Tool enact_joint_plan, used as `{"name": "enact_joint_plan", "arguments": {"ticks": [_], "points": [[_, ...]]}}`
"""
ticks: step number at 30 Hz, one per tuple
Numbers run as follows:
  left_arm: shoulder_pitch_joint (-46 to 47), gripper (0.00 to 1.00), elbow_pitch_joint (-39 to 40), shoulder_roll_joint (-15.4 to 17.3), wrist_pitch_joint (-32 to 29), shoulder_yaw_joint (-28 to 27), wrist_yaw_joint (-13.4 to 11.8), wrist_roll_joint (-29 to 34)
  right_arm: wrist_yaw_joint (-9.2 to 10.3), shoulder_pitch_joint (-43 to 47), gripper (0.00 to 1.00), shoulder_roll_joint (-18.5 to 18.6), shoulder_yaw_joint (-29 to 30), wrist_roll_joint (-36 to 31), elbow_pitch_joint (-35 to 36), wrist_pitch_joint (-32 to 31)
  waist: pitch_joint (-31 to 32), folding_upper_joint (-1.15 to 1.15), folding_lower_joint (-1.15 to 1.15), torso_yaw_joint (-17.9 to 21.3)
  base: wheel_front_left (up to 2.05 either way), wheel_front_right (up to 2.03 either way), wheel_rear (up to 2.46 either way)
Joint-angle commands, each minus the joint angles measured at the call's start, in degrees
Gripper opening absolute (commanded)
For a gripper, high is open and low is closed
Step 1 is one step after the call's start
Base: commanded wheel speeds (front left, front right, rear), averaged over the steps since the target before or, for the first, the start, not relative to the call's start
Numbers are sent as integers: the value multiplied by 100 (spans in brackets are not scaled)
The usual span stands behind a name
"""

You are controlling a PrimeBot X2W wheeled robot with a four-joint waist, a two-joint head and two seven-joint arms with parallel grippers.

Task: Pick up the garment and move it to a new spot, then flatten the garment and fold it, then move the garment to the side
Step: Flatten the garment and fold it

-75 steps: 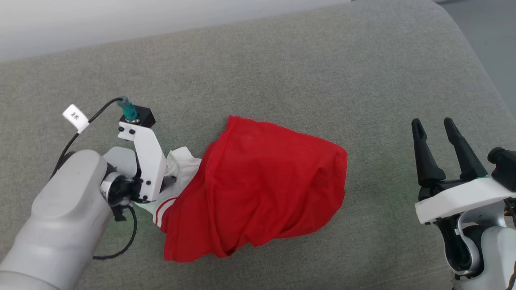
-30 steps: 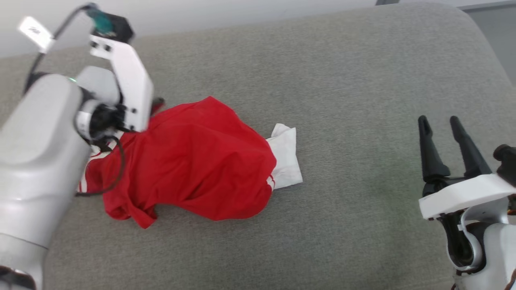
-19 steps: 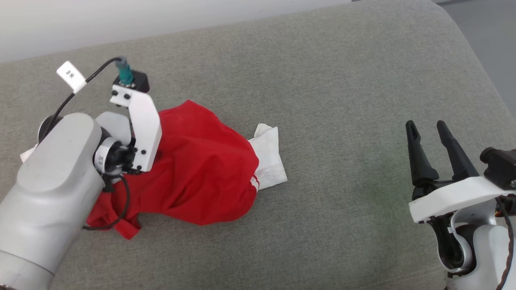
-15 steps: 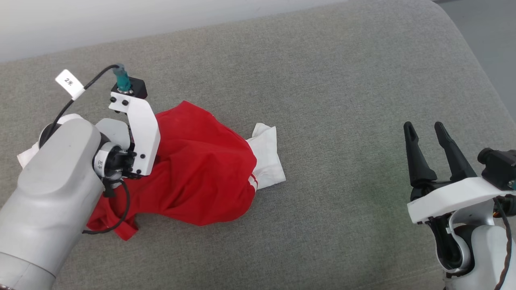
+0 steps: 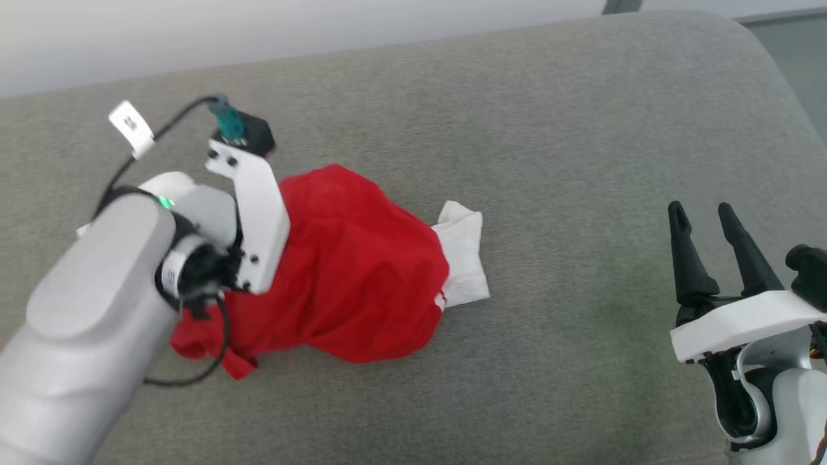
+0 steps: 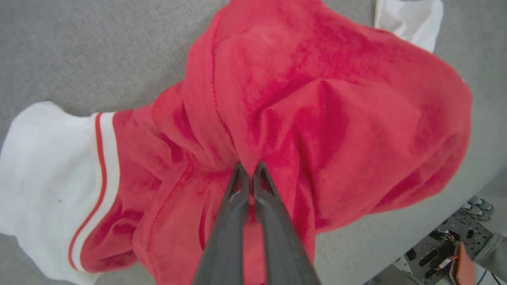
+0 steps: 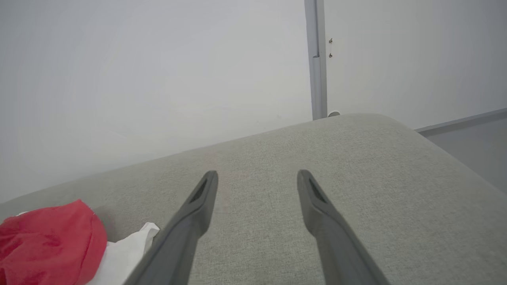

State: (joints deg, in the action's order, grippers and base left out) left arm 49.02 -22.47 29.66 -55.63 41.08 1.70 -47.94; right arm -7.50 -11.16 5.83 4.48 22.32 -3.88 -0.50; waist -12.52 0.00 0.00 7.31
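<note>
The garment [image 5: 362, 290] is a crumpled red T-shirt lying in a heap left of centre on the grey cushion. One white sleeve [image 5: 462, 258] sticks out on its right. In the left wrist view my left gripper [image 6: 247, 168] is shut, pinching a fold of the red fabric [image 6: 336, 111]. A second white sleeve with red striped trim [image 6: 43, 166] lies to the left of the fingers. In the head view the wrist mount [image 5: 255, 213] hides those fingers. My right gripper [image 5: 701, 213] stands open and empty far to the right, well apart from the garment [image 7: 43, 233].
The grey cushion [image 5: 549, 129] runs wide around the heap and rounds off at its right edge, with floor [image 5: 795, 51] beyond. A pale wall [image 5: 258, 26] rises behind it, with a grey upright strip [image 7: 317, 59]. Robot base parts [image 6: 455, 245] show past the front edge.
My left gripper has gone from open to shut on the red fabric. Over the earlier frames the garment was dragged from the centre to the left. The right gripper has stayed open.
</note>
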Motion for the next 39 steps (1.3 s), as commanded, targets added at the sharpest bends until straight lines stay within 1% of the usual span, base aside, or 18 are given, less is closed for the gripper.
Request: {"name": "enact_joint_plan", "arguments": {"ticks": [1, 8, 11, 12, 15, 20, 21, 22, 23, 24, 28, 32, 35, 39], "points": [[-202, 0, 327, 118, -79, -18, -97, -65, 2, 28, 100, 13, 17, -18, 47, -37, 16, 0, 0, -99, 0, 0, 0], [-1144, 0, 2056, 590, -513, 31, -641, -326, 2, 42, 100, 37, 42, -62, 153, -128, -22, 0, 0, -324, 0, 0, 0], [-1488, 0, 2492, 715, -583, 69, -825, -400, 2, 7, 100, 43, 24, -61, 180, -151, -61, 0, 0, -398, 0, 0, 0], [-1596, 0, 2567, 739, -568, 71, -882, -419, 2, -14, 100, 38, 5, -57, 184, -163, -72, 0, 0, -409, 0, 0, 0], [-1797, 0, 2553, 769, -496, 143, -948, -318, 2, -79, 100, 36, -24, -38, 187, -184, -109, 0, 0, -443, 0, 0, 0], [-1957, 0, 2291, 679, -359, 184, -958, -366, 2, -107, 100, 40, -103, -8, 158, -204, -130, 0, 0, -468, 0, 0, 0], [-1971, 19, 2228, 672, -317, 191, -925, -352, 2, -111, 100, 43, -121, -1, 150, -204, -129, 0, 0, -471, 0, 0, 0], [-1963, 59, 2181, 654, -236, 183, -899, -306, 2, -115, 100, 48, -144, 4, 139, -211, -126, 0, 0, -474, 0, 0, 0], [-1967, 93, 2134, 617, -157, 156, -885, -308, 2, -116, 100, 54, -172, 20, 123, -217, -118, 0, 0, -481, 0, 0, 0], [-1964, 100, 2108, 596, -87, 132, -874, -320, 2, -114, 100, 62, -201, 40, 110, -233, -105, 0, 0, -490, 0, 0, 0], [-1937, 100, 2147, 581, 194, -22, -864, -357, 2, -42, 100, 112, -380, 112, 60, -338, -24, 0, 0, -547, 0, 0, 0], [-1943, 100, 2273, 682, 547, -212, -866, -264, 2, 9, 100, 243, -703, 261, 1, -593, 64, 0, 0, -661, 0, 0, 0], [-1984, 100, 2372, 762, 951, -340, -814, -146, 2, 52, 100, 378, -978, 412, -83, -903, 110, 0, 0, -790, 0, 0, 0], [-2049, 100, 2378, 816, 1667, -472, -714, 147, 2, -31, 100, 596, -1294, 579, -210, -1337, 148, 0, 0, -1020, 0, 0, 0]]}}
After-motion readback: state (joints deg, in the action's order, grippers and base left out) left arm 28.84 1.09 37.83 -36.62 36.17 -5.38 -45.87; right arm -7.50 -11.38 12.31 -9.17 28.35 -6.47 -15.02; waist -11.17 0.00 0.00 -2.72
